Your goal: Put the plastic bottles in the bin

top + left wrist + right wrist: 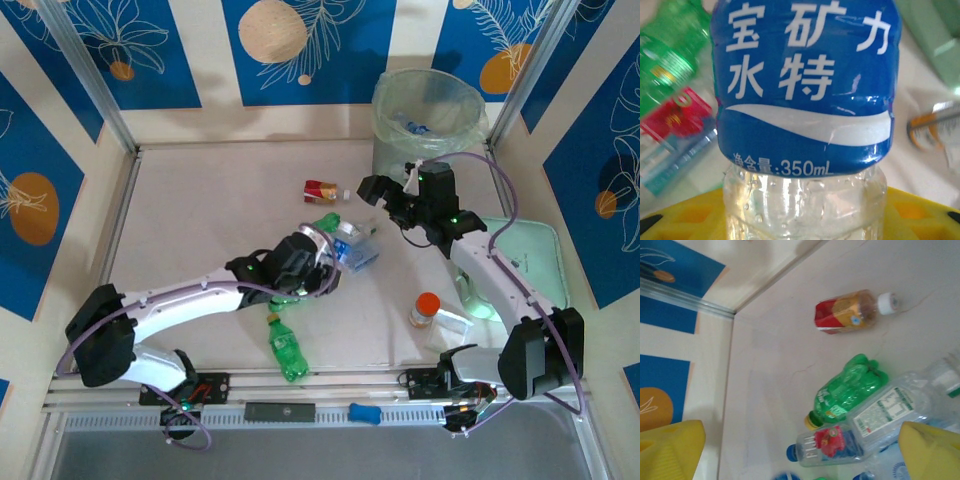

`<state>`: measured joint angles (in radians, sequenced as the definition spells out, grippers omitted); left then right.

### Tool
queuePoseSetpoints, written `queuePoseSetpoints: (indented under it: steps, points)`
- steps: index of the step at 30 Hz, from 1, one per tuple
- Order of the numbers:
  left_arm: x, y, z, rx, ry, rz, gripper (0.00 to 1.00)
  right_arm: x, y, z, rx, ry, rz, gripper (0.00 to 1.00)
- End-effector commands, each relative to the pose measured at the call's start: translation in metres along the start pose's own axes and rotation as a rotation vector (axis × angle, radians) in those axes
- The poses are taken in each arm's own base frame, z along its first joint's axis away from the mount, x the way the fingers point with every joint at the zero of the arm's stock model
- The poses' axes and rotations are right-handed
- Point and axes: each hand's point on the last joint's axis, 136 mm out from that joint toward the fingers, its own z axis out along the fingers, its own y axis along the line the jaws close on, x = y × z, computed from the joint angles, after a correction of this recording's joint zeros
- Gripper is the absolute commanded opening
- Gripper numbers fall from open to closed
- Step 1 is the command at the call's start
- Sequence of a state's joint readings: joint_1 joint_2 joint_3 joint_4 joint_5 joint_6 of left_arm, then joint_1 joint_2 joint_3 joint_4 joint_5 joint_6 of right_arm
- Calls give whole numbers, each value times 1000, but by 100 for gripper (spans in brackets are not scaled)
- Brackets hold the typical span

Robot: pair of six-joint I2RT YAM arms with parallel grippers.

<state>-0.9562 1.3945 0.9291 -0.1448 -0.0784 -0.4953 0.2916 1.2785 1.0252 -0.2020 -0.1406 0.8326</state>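
Pale beige tabletop [220, 210], walled by blue-and-white patterned panels, fills the overhead view. The bin [428, 110] stands at about 1 o'clock on the table, tight against the back wall, with its clear liner folded over the rim.

The left gripper [325, 262] reaches to the table's middle and sits at the 8 o'clock edge of a cluster of bottles [350, 238]. Its wrist camera shows it clamped on the blue-labelled bottle [805, 100]. The bottle's clear ribbed body is pinched between the yellow pads [685, 217], and its label carries white characters and "350mL".

The right gripper [388, 190] hovers at 1 o'clock from that cluster, between it and the bin. Its claw stands wide apart with nothing in it.

In the right wrist camera, the red-and-gold bottle [847, 312] lies on its side at 12 o'clock, white cap pointing right. It is well apart from the others. Below it lies a green bottle [847, 390]. At its 4 o'clock, touching it, is a white-labelled bottle [890, 412]. At its 6 o'clock is a flower-labelled bottle [825, 445] with a blue cap.

Overhead again, a second green bottle [288, 350] lies at 6 o'clock from the left gripper, near the front edge. An orange-capped container [425, 310] stands at 4 o'clock from the cluster. The mint-green tray [540, 250] lies at the table's 3 o'clock side, partly beneath the right arm.
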Motion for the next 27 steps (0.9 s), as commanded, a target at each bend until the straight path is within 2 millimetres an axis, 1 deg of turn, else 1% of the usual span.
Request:
queuePoseSetpoints:
  steps: [1,5,8,10,13,19,27]
  points:
    - [-39,1,-5,69,-155,-121,47,5,31,2,-121,38,-9,99]
    - [-68,11,-10,91,-250,-165,46,14,48,11,-165,75,-37,100]
    - [-82,14,-13,113,-276,-177,46,23,57,18,-190,105,-56,98]
    - [-87,12,-15,131,-287,-176,46,29,63,23,-211,125,-66,96]
    - [-87,8,-17,158,-285,-166,46,38,70,31,-238,160,-79,93]
    - [-78,10,-17,166,-270,-182,46,51,82,44,-269,218,-92,90]
    - [-79,15,-21,159,-280,-174,47,65,80,60,-268,277,-87,82]
